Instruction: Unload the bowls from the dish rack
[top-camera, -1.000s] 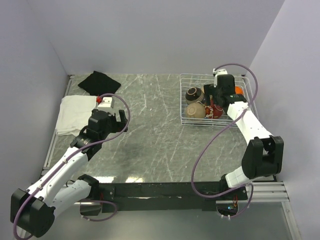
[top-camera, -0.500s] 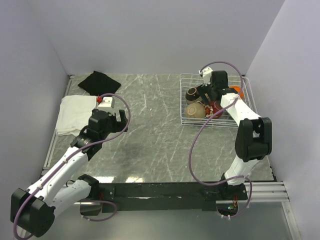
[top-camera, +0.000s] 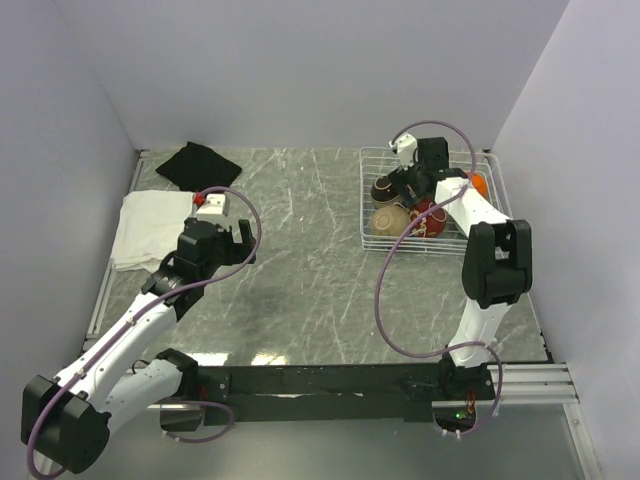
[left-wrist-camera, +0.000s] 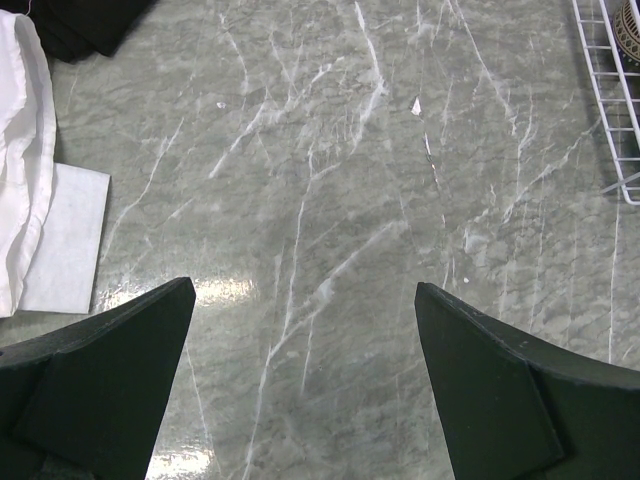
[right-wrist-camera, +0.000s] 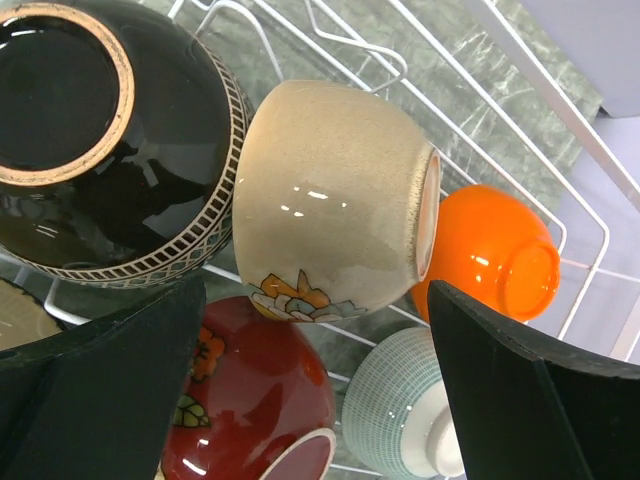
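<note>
The white wire dish rack (top-camera: 363, 205) stands at the back right of the table. Several bowls lie in it on their sides: a black one (right-wrist-camera: 100, 140), a beige flowered one (right-wrist-camera: 330, 190), an orange one (right-wrist-camera: 490, 260), a red flowered one (right-wrist-camera: 250, 400) and a pale green gridded one (right-wrist-camera: 400, 420). My right gripper (right-wrist-camera: 315, 290) hangs open just above them, its fingers either side of the beige bowl's lower edge, holding nothing. From above, the right gripper (top-camera: 412, 186) covers the rack's middle. My left gripper (left-wrist-camera: 305, 288) is open over bare marble, far from the rack.
A white cloth (top-camera: 150, 225) and a black cloth (top-camera: 198, 163) lie at the back left. The rack's near corner (left-wrist-camera: 605, 120) shows in the left wrist view. Walls close in at the back and on both sides.
The right arm has swung left and further back over the rack, its forearm folding more upright. Its jaws stay open. The left arm has not moved.
</note>
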